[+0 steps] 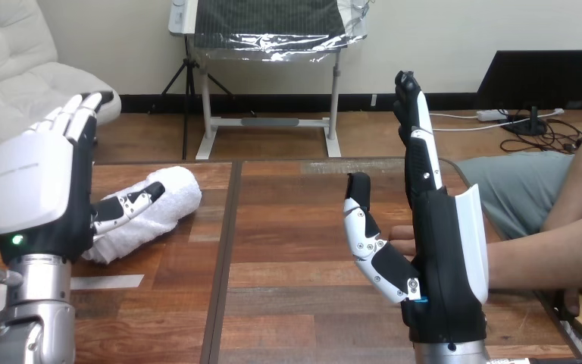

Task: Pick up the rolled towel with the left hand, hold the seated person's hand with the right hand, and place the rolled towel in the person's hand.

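Hovering at nine o'clock beside the rolled towel on the bench, left hand has fingers straight, thumb over it, poised to grasp. Right hand, four o'clock, fingers wide, possibly touching the person's hand.

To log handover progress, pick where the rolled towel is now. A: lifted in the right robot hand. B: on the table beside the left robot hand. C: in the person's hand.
B: the rolled towel lies on the table, the open left robot hand beside it with its thumb over the towel.
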Controlling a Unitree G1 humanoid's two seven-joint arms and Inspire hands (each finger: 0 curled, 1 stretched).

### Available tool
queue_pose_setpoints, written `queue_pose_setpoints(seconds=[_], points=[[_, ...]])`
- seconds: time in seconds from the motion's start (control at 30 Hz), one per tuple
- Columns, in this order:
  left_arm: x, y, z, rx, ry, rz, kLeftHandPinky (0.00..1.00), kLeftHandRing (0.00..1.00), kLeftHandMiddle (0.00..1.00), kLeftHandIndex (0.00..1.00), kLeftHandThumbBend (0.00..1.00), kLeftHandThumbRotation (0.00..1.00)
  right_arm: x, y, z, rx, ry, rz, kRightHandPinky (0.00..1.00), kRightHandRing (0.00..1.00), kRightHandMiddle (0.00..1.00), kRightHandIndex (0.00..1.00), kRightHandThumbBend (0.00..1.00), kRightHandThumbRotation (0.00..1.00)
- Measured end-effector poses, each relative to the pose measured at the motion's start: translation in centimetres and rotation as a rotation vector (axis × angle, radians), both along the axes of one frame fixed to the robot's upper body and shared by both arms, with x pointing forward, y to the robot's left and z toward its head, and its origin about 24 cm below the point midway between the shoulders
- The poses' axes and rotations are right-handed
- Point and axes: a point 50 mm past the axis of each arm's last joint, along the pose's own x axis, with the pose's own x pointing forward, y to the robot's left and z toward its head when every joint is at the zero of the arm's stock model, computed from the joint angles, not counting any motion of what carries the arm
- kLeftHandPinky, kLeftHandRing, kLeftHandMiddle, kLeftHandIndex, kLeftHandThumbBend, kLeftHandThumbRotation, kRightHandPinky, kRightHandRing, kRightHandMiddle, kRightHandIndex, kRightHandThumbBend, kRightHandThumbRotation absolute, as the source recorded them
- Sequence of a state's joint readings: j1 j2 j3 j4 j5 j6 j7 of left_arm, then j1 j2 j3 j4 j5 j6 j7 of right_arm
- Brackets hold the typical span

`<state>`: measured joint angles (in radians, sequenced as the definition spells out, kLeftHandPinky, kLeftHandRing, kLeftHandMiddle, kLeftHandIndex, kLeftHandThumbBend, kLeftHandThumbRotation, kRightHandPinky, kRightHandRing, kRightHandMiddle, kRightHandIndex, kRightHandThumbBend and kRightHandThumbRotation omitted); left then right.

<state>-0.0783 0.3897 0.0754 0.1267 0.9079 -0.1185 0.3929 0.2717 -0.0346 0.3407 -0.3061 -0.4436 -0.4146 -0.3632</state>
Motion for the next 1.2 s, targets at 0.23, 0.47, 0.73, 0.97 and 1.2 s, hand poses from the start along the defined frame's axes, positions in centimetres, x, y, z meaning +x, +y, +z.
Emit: queue_pose_setpoints(seconds=[0.23,0.47,0.73,0.97,1.2], points=[[0.5,0.6,-1.5,0.016,0.049,0.018,0.87,0.89,0.92,0.90,0.77,0.50,0.0,0.0,0.0,-0.001,0.000,-0.001,1.00,1.00,1.00,1.00,0.00,0.00],[0.9,1.3,-2.9,0.008,0.101,0.037,0.89,0.91,0.93,0.91,0.77,0.57,0.0,0.0,0.0,-0.001,0.000,0.000,1.00,1.00,1.00,1.00,0.00,0.00],[1.4,1.9,-4.3,-0.030,0.162,0.039,0.89,0.92,0.95,0.94,0.81,0.65,0.0,0.0,0.0,-0.005,0.002,0.006,1.00,1.00,1.00,1.00,0.00,0.00],[2.0,2.1,-5.0,-0.081,0.212,0.029,0.88,0.93,0.95,0.94,0.85,0.66,0.0,0.0,0.0,-0.009,0.004,0.011,1.00,1.00,1.00,1.00,0.00,0.00],[2.7,2.1,-5.5,-0.109,0.270,0.008,0.87,0.93,0.95,0.95,0.88,0.66,0.0,0.0,0.0,-0.008,0.006,0.015,1.00,1.00,1.00,1.00,0.00,0.00]])
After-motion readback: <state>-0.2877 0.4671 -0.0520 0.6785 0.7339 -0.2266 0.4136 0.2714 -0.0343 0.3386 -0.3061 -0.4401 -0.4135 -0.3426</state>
